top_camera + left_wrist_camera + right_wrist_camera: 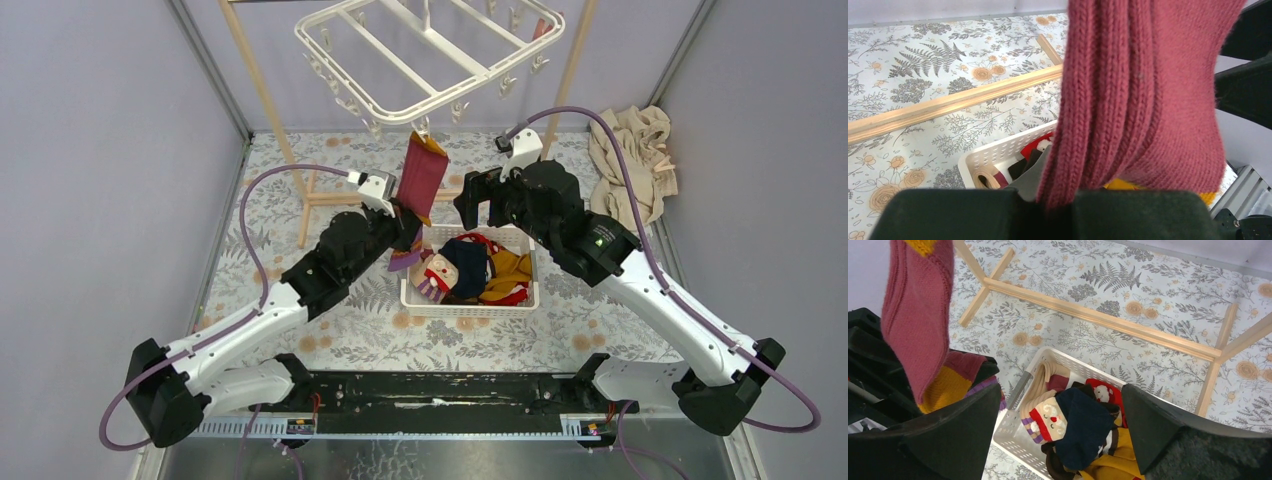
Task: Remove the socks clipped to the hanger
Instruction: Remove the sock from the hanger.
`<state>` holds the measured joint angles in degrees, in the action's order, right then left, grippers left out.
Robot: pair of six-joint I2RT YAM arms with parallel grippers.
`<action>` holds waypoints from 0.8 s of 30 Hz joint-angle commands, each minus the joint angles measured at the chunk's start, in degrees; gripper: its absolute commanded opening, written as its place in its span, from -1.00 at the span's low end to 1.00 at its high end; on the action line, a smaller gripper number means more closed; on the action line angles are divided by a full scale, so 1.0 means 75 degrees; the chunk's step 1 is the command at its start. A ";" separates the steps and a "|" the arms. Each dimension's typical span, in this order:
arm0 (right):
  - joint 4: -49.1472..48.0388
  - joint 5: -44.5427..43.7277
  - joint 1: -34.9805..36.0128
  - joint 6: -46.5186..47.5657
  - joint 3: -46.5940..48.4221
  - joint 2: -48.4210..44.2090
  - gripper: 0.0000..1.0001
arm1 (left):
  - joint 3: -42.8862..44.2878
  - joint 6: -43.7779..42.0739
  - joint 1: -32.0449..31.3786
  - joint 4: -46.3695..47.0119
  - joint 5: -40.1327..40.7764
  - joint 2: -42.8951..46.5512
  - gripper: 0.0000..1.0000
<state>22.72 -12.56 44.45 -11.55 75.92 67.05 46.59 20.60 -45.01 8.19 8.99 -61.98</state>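
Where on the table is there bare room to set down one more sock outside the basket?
Bare tablecloth lies between the basket and the near edge, and left of the wooden frame. It is crowded around the basket's far edge, where the left gripper holds the maroon sock and the right gripper hangs open.

White basket [470, 305], wooden frame [264, 95], beige cloth [632, 160]

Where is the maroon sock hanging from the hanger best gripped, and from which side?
Grip the maroon sock low, from the left arm's side: it hangs flat from one clip, lower end held, where the left gripper is shut.
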 commanded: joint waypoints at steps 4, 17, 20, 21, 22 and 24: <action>-0.0046 -0.0093 -0.0074 -0.0366 0.0002 -0.0201 0.95 | 0.0236 -0.0034 -0.0045 -0.0364 0.0171 0.0394 -0.87; -0.0176 -0.0103 -0.0087 -0.0242 -0.0042 0.0053 0.96 | 0.0329 -0.0005 -0.0045 -0.1056 0.0236 0.0708 -0.87; -0.0361 -0.0033 -0.0082 -0.0283 -0.0033 0.0137 0.96 | 0.0361 0.0007 -0.0042 -0.1242 0.0288 0.0799 -0.87; -0.0409 -0.0011 -0.0088 -0.0305 -0.0028 0.0167 0.96 | 0.0368 0.0007 -0.0045 -0.1299 0.0302 0.0834 -0.87; -0.0450 0.0022 -0.0087 -0.0324 -0.0022 0.0204 0.96 | 0.0379 0.0004 -0.0045 -0.1366 0.0326 0.0869 -0.88; -0.0544 0.0073 -0.0084 -0.0349 -0.0033 0.0261 0.96 | 0.0386 0.0007 -0.0045 -0.1473 0.0372 0.0967 -0.88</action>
<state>22.87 -12.51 44.21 -13.80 74.17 68.42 47.13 20.67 -45.01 -1.13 9.82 -56.69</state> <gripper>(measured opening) 0.976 0.088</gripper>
